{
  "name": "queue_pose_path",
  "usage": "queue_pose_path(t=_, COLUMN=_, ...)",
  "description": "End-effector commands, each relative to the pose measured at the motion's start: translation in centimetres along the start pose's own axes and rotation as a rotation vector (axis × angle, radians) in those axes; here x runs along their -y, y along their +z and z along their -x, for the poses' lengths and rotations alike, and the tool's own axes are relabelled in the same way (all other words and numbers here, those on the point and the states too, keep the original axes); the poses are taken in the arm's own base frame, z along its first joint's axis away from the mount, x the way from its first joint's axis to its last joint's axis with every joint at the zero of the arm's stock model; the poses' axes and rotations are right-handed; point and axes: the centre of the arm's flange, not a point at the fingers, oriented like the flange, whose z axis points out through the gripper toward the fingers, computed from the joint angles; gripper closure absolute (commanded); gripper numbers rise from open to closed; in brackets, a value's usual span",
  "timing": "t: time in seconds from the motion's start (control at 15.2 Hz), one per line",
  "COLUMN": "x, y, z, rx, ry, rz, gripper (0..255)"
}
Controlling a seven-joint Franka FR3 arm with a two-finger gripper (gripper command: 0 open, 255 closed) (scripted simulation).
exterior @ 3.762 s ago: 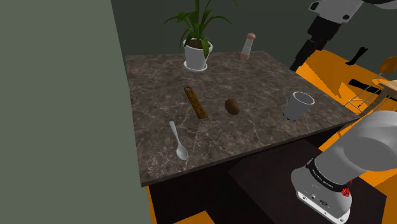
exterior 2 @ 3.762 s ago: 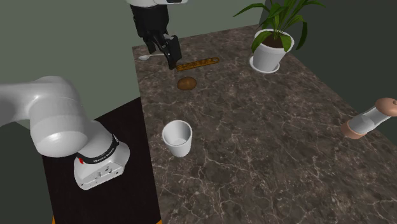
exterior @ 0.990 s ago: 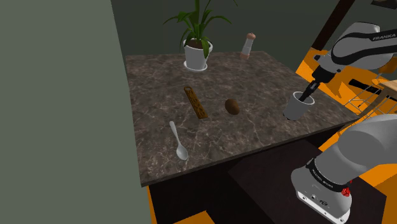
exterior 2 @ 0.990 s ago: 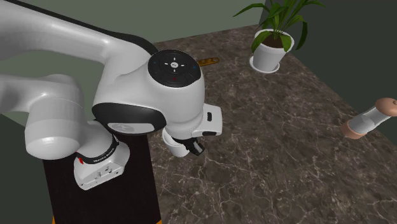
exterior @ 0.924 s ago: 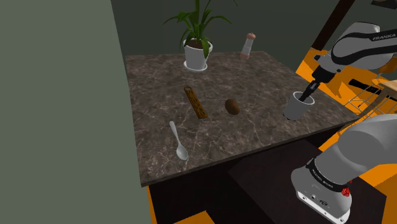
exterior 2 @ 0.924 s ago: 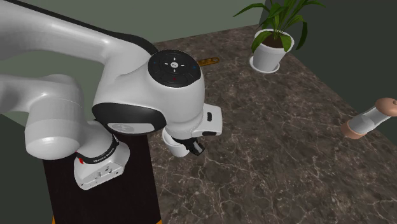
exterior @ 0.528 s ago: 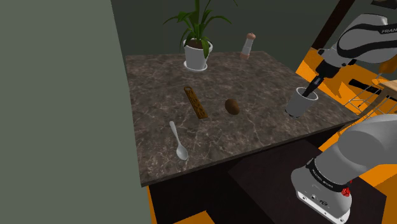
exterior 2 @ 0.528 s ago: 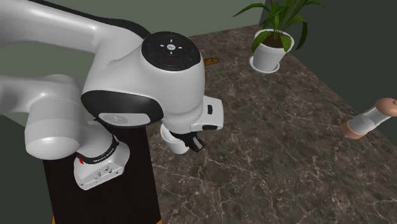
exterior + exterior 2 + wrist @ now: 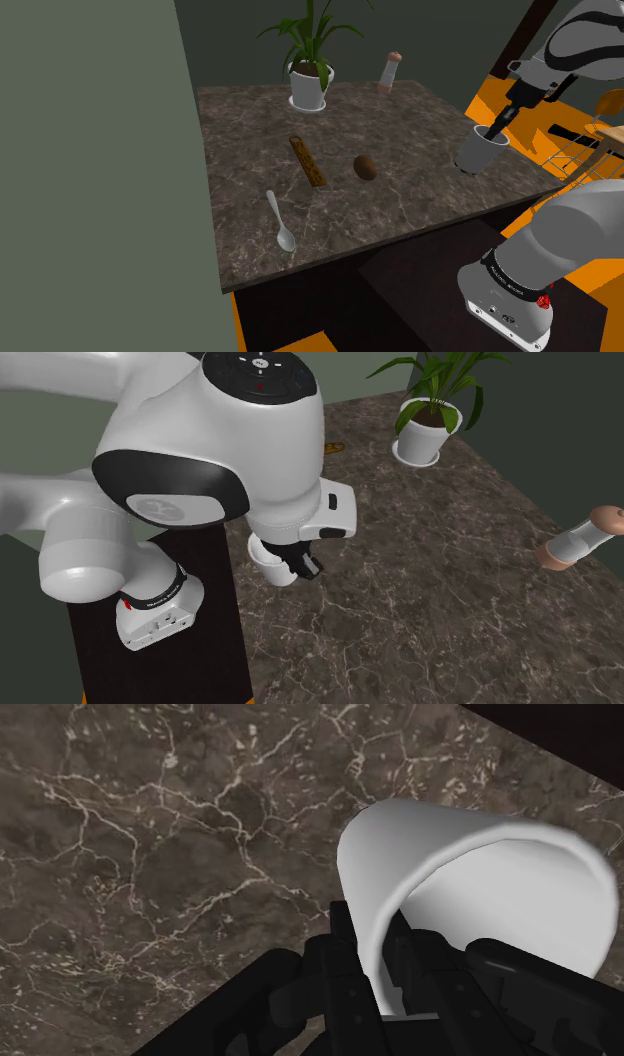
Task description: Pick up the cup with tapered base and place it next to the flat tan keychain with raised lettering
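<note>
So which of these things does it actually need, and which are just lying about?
Part of the job: the white cup, being gripped at its rim; the flat tan keychain.

Just lying about: the potted plant; the spoon; the brown lump; the grinder.

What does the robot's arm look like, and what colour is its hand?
The arm is made of fat, rounded white parts with dark bands at the joints, and one joint has a round black cap. Near the bottom sit a black ring and a tiny red mark. The gripper is all black, with two fingers.
</note>
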Motion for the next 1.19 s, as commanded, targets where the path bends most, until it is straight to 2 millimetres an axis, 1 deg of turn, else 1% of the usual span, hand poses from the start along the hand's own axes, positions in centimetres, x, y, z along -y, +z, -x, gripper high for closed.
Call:
queue_pose_path(t=0.0, x=0.1, y=-1.0, z=-0.1, rx=0.000, ry=0.000, rz=0.000, gripper=255)
queue_pose_path(t=1.12, x=0.9, y=-9.9, z=-0.7, rx=0.000, ry=0.000, rz=0.000, gripper=255)
